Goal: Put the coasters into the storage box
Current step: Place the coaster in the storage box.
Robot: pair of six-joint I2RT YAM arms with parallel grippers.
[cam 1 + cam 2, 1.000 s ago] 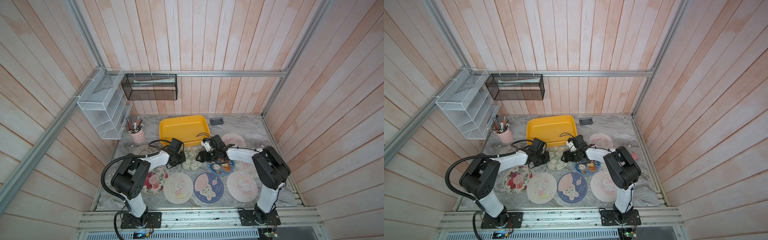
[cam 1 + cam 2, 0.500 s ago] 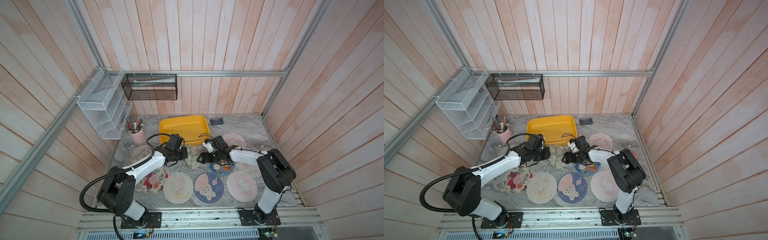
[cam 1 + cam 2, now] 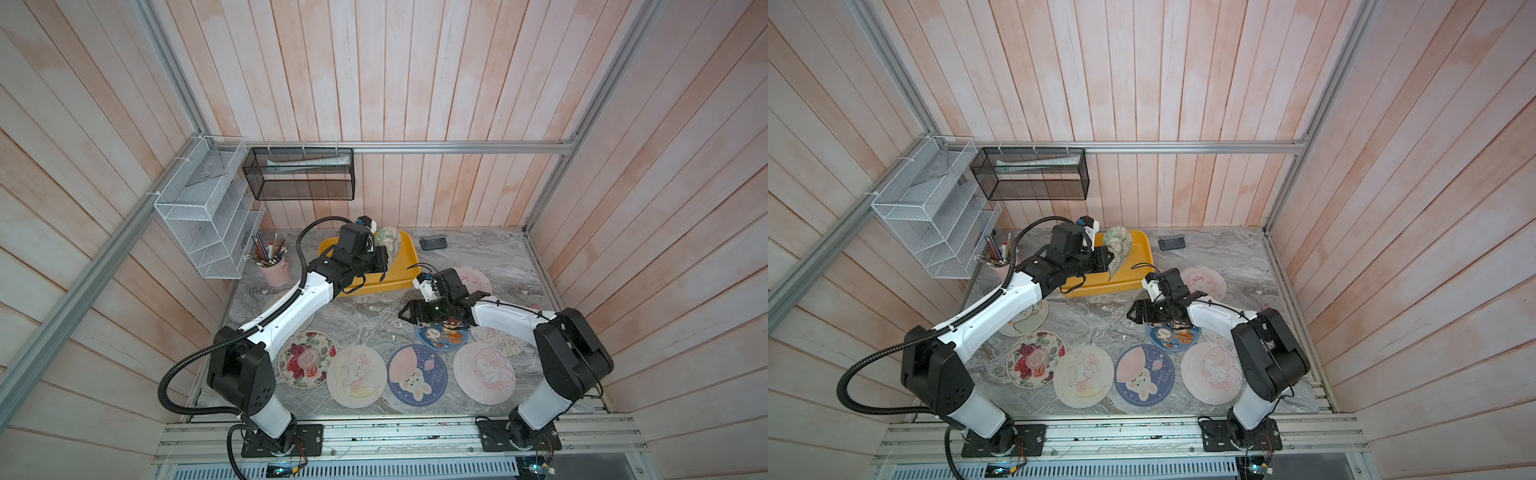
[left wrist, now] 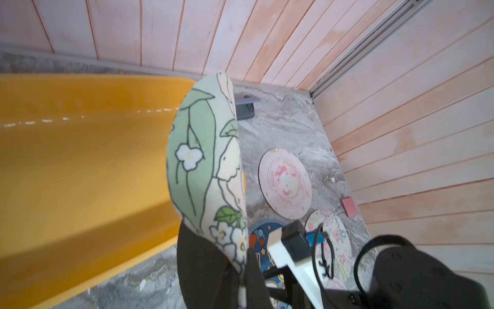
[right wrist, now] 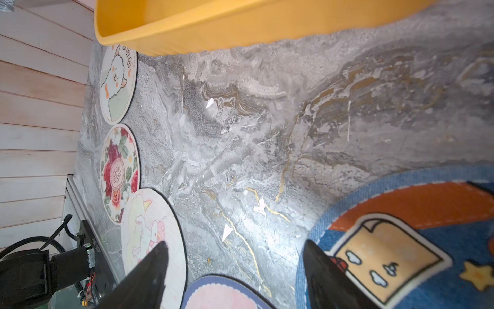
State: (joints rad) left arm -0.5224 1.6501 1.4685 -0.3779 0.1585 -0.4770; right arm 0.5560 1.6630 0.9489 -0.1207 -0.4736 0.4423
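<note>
Left gripper [image 4: 235, 270]: jaws clenched on green leaf-print coaster [image 3: 388, 245], held on edge over yellow storage box [image 3: 405, 268] at 12 o'clock on the bench [image 3: 365, 316]. Visible box floor looks bare. Right gripper [image 5: 235, 244]: jaws spread, empty, beside dark blue coaster [image 3: 442, 334]. Eight coasters [image 3: 356, 376] left to store, lying 3 through 9 o'clock.

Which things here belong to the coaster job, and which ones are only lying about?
Job: yellow storage box; green leaf coaster, held up; other coasters, lying flat.
Lying about: pink pencil cup; white wire rack; black mesh basket; small dark device.
</note>
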